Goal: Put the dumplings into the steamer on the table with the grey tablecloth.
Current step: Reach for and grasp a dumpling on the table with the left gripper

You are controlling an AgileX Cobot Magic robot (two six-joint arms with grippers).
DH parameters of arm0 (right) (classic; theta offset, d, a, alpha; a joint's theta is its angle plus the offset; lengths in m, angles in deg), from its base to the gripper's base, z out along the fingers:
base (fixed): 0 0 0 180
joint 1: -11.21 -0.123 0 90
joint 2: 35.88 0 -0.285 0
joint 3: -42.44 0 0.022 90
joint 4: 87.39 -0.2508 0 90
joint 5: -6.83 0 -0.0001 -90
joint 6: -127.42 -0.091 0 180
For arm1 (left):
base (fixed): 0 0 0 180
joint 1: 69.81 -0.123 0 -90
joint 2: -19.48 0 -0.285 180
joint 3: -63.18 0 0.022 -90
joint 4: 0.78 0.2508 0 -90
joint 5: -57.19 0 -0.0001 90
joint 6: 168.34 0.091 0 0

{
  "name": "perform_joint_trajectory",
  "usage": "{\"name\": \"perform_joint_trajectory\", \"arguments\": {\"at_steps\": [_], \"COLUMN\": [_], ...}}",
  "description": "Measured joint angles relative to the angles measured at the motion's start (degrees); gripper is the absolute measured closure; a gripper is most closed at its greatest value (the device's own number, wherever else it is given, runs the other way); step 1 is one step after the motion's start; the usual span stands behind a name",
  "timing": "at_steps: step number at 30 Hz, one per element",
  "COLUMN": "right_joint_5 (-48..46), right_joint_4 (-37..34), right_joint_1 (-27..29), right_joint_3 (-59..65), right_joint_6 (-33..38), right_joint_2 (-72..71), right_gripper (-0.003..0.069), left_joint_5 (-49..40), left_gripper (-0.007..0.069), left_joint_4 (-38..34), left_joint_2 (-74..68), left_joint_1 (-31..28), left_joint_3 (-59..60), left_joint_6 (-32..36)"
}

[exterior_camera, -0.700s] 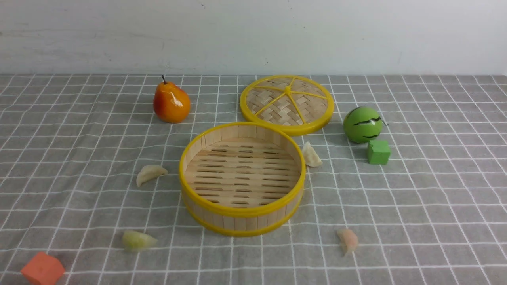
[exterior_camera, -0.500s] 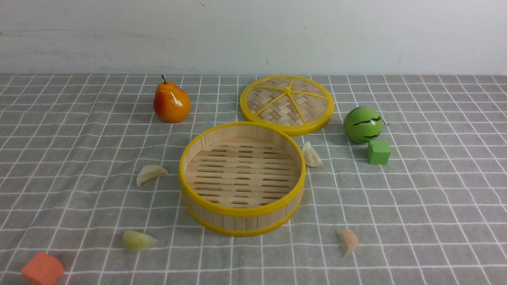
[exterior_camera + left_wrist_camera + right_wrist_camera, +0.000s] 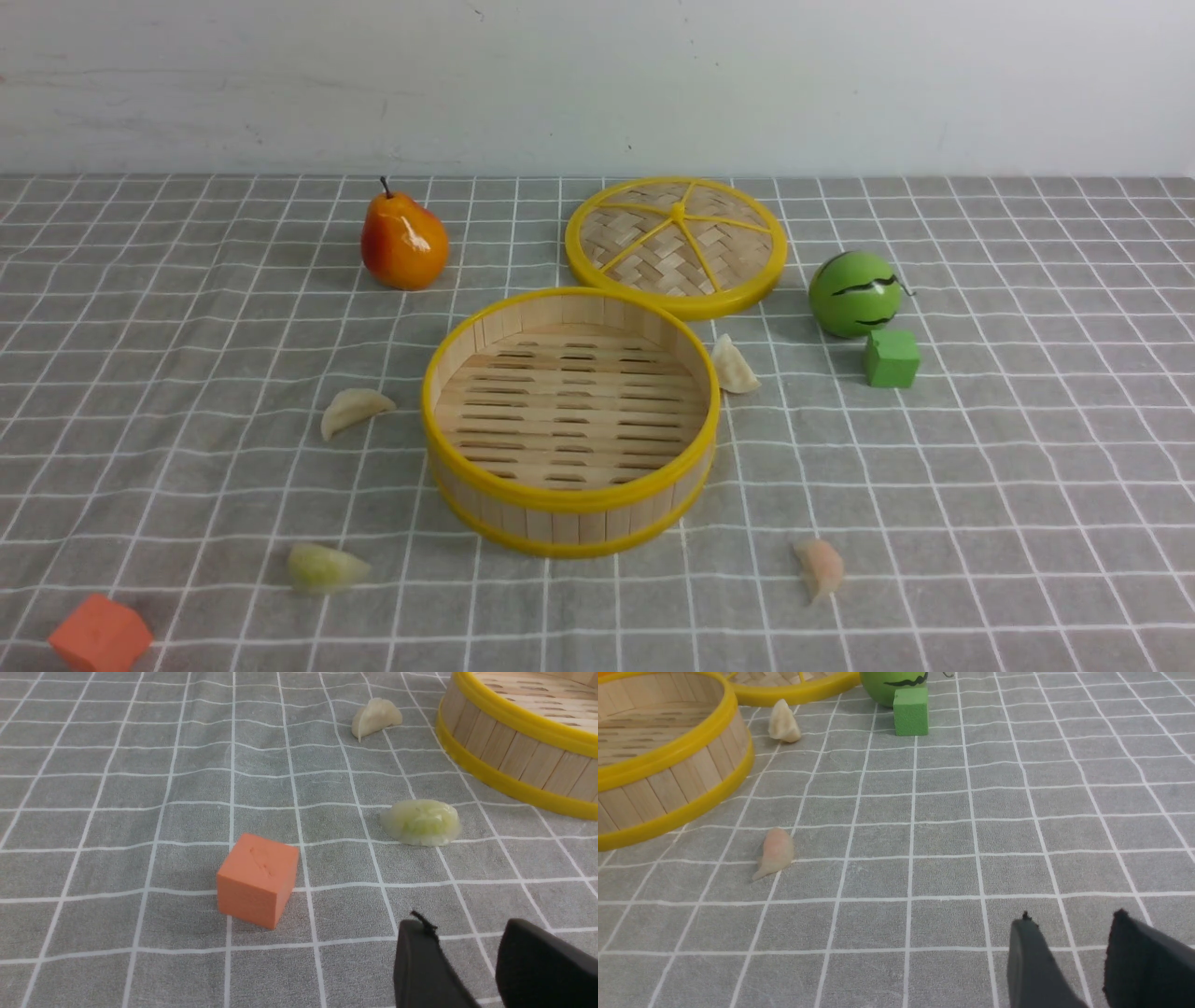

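Note:
The empty steamer (image 3: 570,422) stands mid-table on the grey tablecloth (image 3: 980,485). Around it lie four dumplings: a cream one (image 3: 353,410) to its left, another cream one (image 3: 735,365) at its far right rim, a pale green one (image 3: 322,567) front left, a pale pink one (image 3: 821,566) front right. In the left wrist view my left gripper (image 3: 467,926) is open and empty over the cloth, short of the green dumpling (image 3: 421,822). In the right wrist view my right gripper (image 3: 1073,919) is open and empty, apart from the pink dumpling (image 3: 774,851). Neither gripper shows in the front view.
The woven lid (image 3: 676,245) lies behind the steamer. An orange pear (image 3: 402,241) stands back left, a green ball (image 3: 854,293) and green cube (image 3: 892,357) at the right. An orange cube (image 3: 100,634) sits at the front left, near my left gripper (image 3: 258,879).

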Motion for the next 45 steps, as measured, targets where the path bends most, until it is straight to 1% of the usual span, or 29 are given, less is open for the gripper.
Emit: {"name": "perform_joint_trajectory", "arguments": {"at_steps": [7,15,20,21,25,27,28,29,30,32,34,36,38,40,41,42,43,45], "right_joint_5": [0.15,0.33,4.69,8.74,19.23,27.07,27.66,32.31,35.04,38.86,42.26,43.09,42.23,40.34,39.86,38.03,36.98,33.91], "right_joint_4": [2.38,5.33,5.94,5.94,6.12,5.68,5.68,5.25,4.70,3.57,1.56,0.33,-0.63,-0.97,-0.97,-1.19,-1.17,-0.92], "right_joint_1": [0.00,0.00,0.00,0.00,0.00,0.00,0.00,0.00,0.00,0.00,0.00,0.00,0.00,0.00,0.00,0.00,0.00,0.00], "right_joint_3": [0.00,0.00,0.55,0.56,0.56,0.56,0.56,0.56,0.56,0.56,0.56,0.26,-1.82,-5.85,-6.31,-9.64,-12.02,-15.93], "right_joint_6": [0.00,0.00,0.00,0.00,-0.31,-2.11,-2.35,-4.73,-6.58,-9.35,-12.21,-13.37,-13.93,-14.11,-14.11,-14.11,-14.11,-13.27], "right_joint_2": [0.00,0.00,0.00,0.00,0.00,0.00,0.00,0.00,0.00,0.00,0.00,0.00,0.79,3.14,3.49,6.79,9.17,13.75], "right_gripper": [0.0419,0.0419,0.0419,0.0419,0.0419,0.0419,0.0419,0.0419,0.0419,0.0419,0.0420,0.0440,0.0494,0.0591,0.0610,0.0658,0.0670,0.0675], "left_joint_5": [0.39,4.25,8.35,12.20,20.71,27.15,27.64,31.65,34.52,39.34,44.57,44.77,41.45,36.76,36.26,32.65,30.29,26.93], "left_gripper": [0.0387,0.0387,0.0387,0.0387,0.0387,0.0387,0.0387,0.0387,0.0387,0.0387,0.0387,0.0402,0.0452,0.0533,0.0542,0.0598,0.0632,0.0638], "left_joint_4": [-0.05,-0.01,-0.01,-0.01,-0.01,-0.01,-0.01,-0.29,-0.82,-2.80,-6.74,-8.65,-8.18,-6.35,-6.13,-5.25,-4.96,-4.60], "left_joint_2": [0.00,0.00,0.00,0.00,0.00,0.00,0.00,0.00,0.00,0.00,0.00,0.00,-0.29,-3.02,-3.44,-7.15,-10.36,-17.11], "left_joint_1": [0.00,0.00,0.00,0.00,0.00,0.00,0.00,0.00,0.00,0.00,0.00,0.00,0.00,0.00,0.00,0.00,0.00,0.00], "left_joint_3": [0.00,0.00,0.00,0.00,0.00,0.00,0.00,0.00,0.00,0.00,-0.11,-1.93,-6.16,-12.80,-14.22,-18.45,-21.67,-26.45], "left_joint_6": [0.14,0.14,0.14,0.14,0.14,0.14,0.14,0.06,-0.71,-3.47,-11.78,-16.11,-16.89,-15.04,-14.46,-12.52,-10.85,-8.19]}}
